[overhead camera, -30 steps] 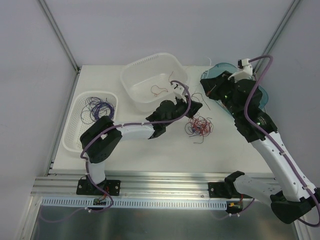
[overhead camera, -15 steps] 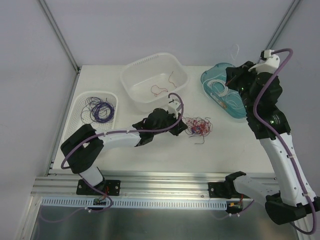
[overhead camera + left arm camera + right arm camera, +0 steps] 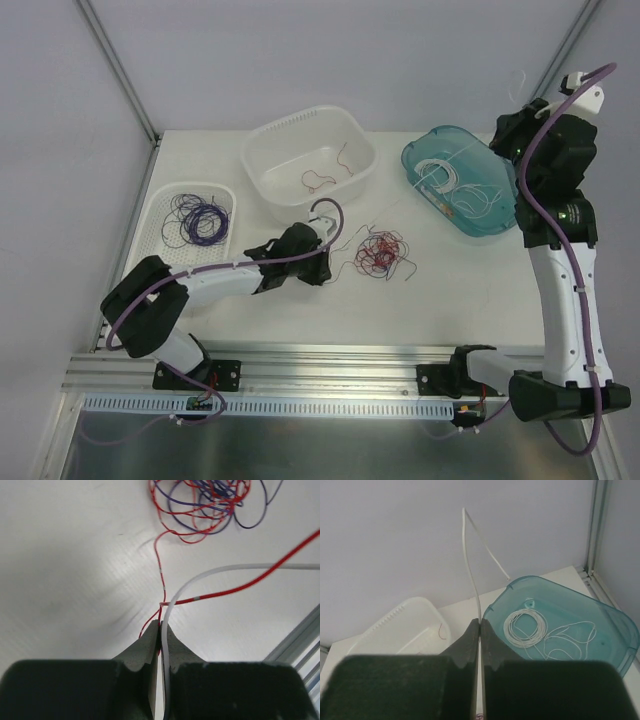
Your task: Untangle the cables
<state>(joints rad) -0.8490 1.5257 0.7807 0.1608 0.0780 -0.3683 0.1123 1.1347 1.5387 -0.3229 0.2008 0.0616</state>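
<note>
The cables lie as a tangle of thin red and purple wires [image 3: 381, 253] on the white table; the tangle also shows at the top of the left wrist view [image 3: 200, 505]. My left gripper [image 3: 322, 266] sits low just left of the tangle. In its wrist view it [image 3: 161, 625] is shut on a white cable [image 3: 200, 576] and a red cable [image 3: 240, 586] that run off to the right. My right gripper [image 3: 508, 135] is raised high above the teal tub. In its wrist view it [image 3: 480, 621] is shut on a white cable [image 3: 469, 555] that sticks up past the fingertips.
A teal tub [image 3: 420, 155] at the back right holds coiled white wires [image 3: 460, 190]. A white tub [image 3: 262, 150] at the back middle holds a few red wires [image 3: 320, 180]. A white tray [image 3: 160, 240] at the left holds purple wires [image 3: 200, 220].
My right arm has risen and swung back to the right with the white cable. My left gripper has drawn back to the left, away from the tangle, and come down to the table.
</note>
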